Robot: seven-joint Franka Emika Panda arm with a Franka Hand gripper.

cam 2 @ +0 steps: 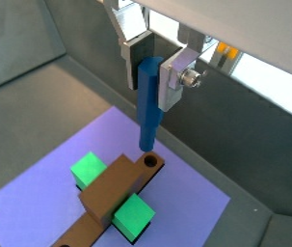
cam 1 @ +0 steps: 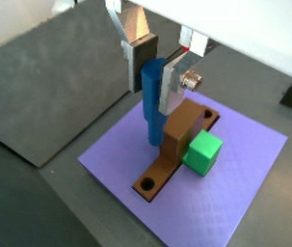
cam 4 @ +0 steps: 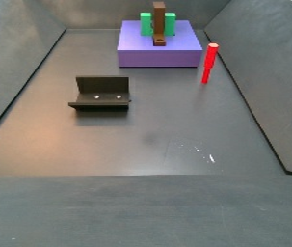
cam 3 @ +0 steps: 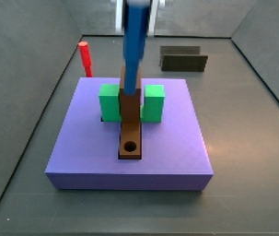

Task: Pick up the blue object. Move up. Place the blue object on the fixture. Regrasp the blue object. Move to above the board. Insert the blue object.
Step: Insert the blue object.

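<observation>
My gripper (cam 1: 155,77) (cam 2: 153,72) is shut on the upper part of the blue object (cam 1: 153,111) (cam 2: 148,116), a slim blue peg hanging upright. It hangs over the board (cam 1: 245,183) (cam 2: 58,188) (cam 3: 167,152), a lavender slab carrying a brown strip (cam 1: 180,140) (cam 2: 110,198) (cam 3: 131,124) and two green blocks (cam 1: 203,154) (cam 3: 154,101). In a wrist view the peg's lower tip sits just above a round hole (cam 2: 149,163) at the strip's end. In a side view the blue object (cam 3: 133,51) stands over the strip's near end. The fixture (cam 3: 183,60) (cam 4: 100,94) stands on the floor apart from the board.
A red upright peg (cam 3: 85,58) (cam 4: 210,63) stands on the floor beside the board (cam 4: 142,56). Grey walls enclose the dark floor on all sides. The strip's nearer hole (cam 3: 131,147) is uncovered.
</observation>
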